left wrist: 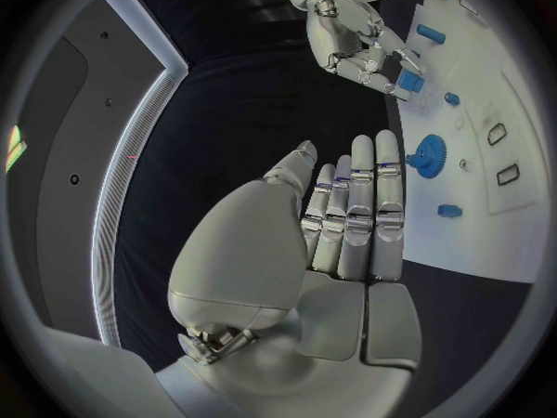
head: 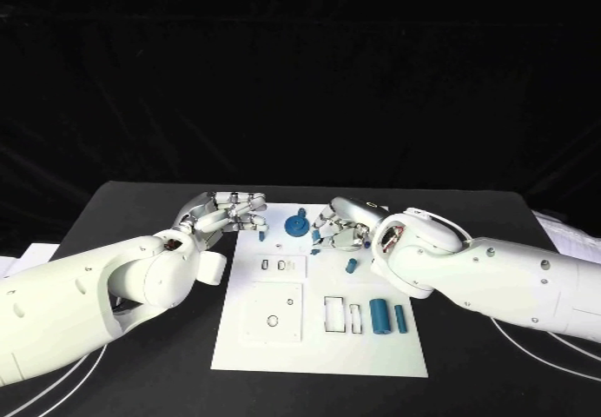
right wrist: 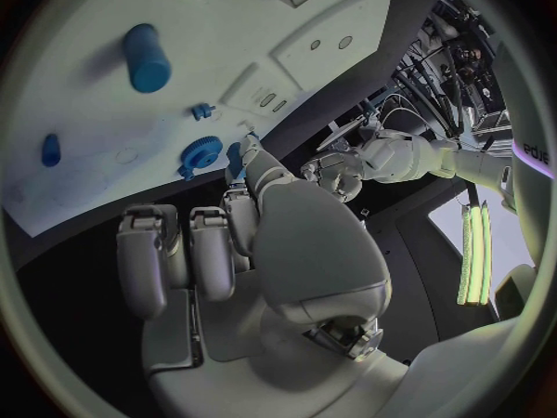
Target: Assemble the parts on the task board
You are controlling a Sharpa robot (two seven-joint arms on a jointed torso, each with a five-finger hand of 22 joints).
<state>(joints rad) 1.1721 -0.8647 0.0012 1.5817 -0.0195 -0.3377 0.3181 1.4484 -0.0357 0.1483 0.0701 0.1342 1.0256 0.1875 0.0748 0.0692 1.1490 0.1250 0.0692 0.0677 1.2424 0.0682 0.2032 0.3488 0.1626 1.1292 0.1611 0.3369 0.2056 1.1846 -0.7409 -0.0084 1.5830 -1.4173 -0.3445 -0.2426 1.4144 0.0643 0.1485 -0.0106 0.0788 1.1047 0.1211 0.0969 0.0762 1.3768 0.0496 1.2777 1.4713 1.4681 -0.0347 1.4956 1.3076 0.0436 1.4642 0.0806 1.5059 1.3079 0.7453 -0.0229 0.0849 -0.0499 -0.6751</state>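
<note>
The white task board lies in the middle of the black counter, and both robot hands work at its far end. The right robot hand is curled over the board's far edge and appears to pinch a small blue part at its fingertips, seemingly held well above the board, to go into a seat nearby. The left robot hand hovers at the board's far left edge with fingers straight and pressed side by side, holding nothing; my guess is it waits there to steady the board or take the next piece. A blue gear sits between the two hands near the far edge, a small blue peg lies further in, and two blue cylinders lie side by side at the near right beside an empty rectangular slot, probably staged for later steps. No brand or lettering on the board can be read
</note>
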